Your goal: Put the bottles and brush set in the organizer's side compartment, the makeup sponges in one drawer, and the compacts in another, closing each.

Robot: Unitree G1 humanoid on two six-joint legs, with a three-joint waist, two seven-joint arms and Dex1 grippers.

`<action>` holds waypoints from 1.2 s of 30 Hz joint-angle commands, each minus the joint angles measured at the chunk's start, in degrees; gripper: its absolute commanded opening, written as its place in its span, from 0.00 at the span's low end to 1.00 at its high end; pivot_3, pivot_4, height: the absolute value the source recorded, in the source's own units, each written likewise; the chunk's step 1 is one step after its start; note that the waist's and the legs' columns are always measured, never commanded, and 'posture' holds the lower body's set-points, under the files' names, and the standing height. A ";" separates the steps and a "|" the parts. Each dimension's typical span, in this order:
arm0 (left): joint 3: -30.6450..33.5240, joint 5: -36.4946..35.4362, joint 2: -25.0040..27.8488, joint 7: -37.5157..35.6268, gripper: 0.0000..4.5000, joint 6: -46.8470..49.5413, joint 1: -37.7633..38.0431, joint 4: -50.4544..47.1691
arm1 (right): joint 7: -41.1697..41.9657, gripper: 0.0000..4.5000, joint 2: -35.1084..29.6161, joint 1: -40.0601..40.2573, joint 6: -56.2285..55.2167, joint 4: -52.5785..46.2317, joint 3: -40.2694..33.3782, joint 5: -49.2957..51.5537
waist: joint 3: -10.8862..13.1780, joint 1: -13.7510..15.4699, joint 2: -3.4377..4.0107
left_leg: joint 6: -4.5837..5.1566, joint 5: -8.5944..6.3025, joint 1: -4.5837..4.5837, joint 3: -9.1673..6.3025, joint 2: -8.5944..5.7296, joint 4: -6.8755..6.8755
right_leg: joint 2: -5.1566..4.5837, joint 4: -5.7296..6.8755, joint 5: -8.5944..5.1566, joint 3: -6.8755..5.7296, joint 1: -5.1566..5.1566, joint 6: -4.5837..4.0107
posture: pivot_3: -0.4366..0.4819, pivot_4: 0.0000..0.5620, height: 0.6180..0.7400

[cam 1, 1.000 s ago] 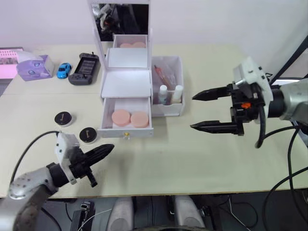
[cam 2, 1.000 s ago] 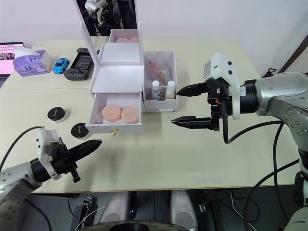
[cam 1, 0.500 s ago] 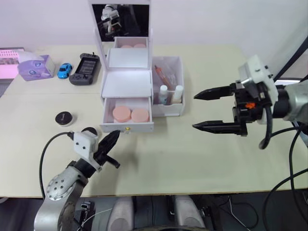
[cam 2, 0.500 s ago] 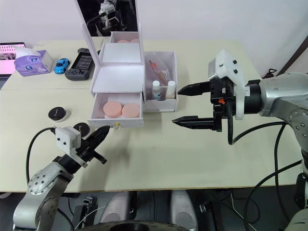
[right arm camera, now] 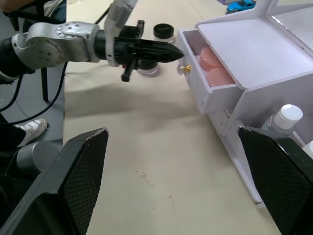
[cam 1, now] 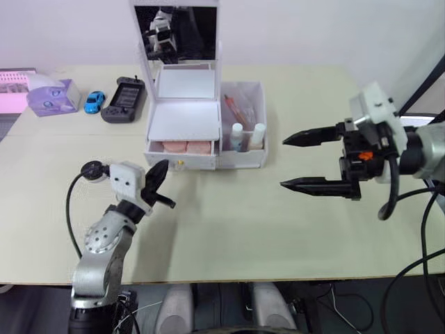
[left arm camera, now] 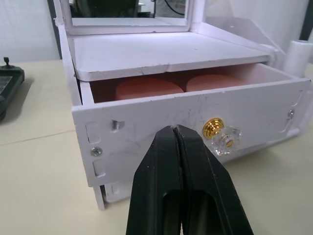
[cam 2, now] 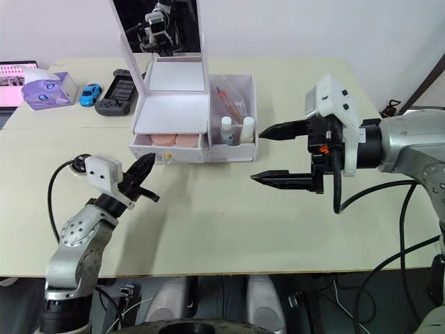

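With my left gripper [left arm camera: 177,131] pinched closed, its tip sits right against the drawer front [left arm camera: 195,129] beside the gold knob [left arm camera: 215,132]; the drawer's nearly in, makeup sponges [left arm camera: 149,88] inside. At 3 o'clock of the organizer [cam 1: 182,115], my right gripper [cam 1: 301,161] hangs wide open, holding nothing.

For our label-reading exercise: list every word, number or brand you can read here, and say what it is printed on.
None can be read.
Bottles: label print too small.
Compact: lid mark blurred.
Purple tissue box: pattern, no legible words.
Handheld game console: no legible text.
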 commanded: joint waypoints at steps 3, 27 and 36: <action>-1.86 1.17 -0.31 0.24 0.01 -1.71 -2.60 1.73 | -1.36 1.00 -0.46 -0.46 -0.92 -1.18 -2.05 0.07 | 0.00 -0.05 0.00 | 0.00 0.00 -0.01 0.00 0.00 -0.02 | 0.00 0.00 0.05 0.00 0.00 -0.09 | 0.48 0.27 1.00; -3.61 1.63 -1.34 1.76 0.01 0.51 -8.90 5.88 | -9.27 1.00 2.73 -7.44 4.44 -2.05 2.01 3.12 | 0.01 1.19 0.01 | 0.00 0.00 -0.09 -0.06 -0.01 0.00 | 0.02 -0.03 0.06 -0.03 -0.02 -0.10 | 0.48 0.27 1.00; 2.78 -7.89 5.21 -4.94 0.20 7.39 -3.14 1.48 | -9.91 1.00 1.85 -0.56 7.45 3.83 0.55 2.30 | 0.00 1.05 -0.01 | 0.00 0.00 -0.11 -0.08 0.00 -0.04 | 0.01 -0.04 0.06 -0.06 -0.09 -0.11 | 0.48 0.27 1.00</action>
